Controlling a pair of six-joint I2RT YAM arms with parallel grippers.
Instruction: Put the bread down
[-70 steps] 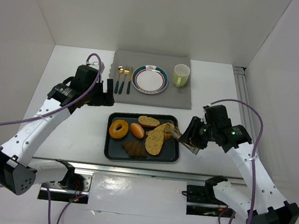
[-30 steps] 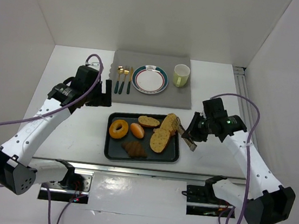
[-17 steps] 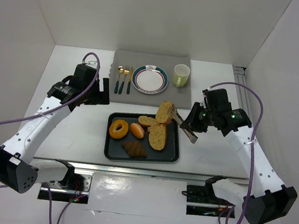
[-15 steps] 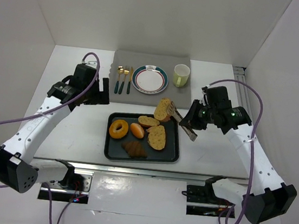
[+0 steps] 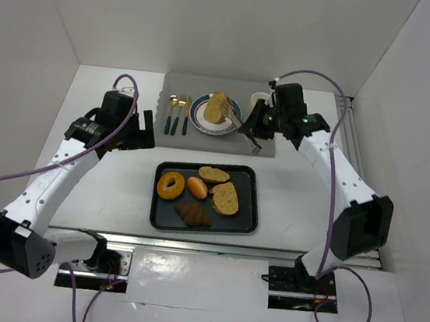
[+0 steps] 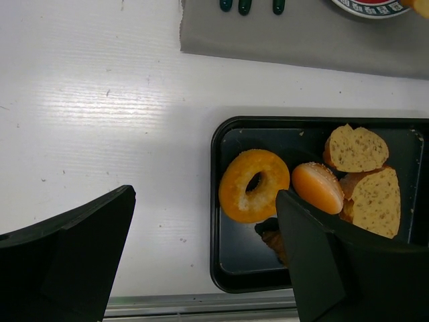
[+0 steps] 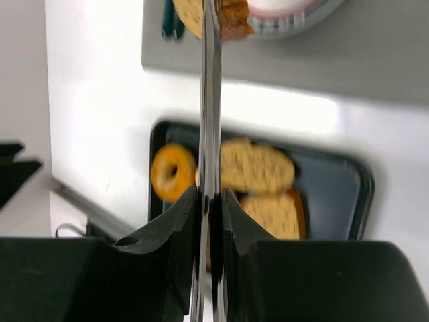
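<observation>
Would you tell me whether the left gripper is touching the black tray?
Apart. The top external view shows the left gripper beyond the tray's far-left corner, with bare white table between them.

Matt grey cloth mat; glossy plate; shiny metal tongs; rough bread slice.

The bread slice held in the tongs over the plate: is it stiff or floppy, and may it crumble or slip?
Probably stiff: the bread slice holds its shape though the tongs grip only one side. Likely light and crumbly, given its open crumb, so a hard squeeze may break it. Gripped off-centre, it could pivot or slip onto the plate.
</observation>
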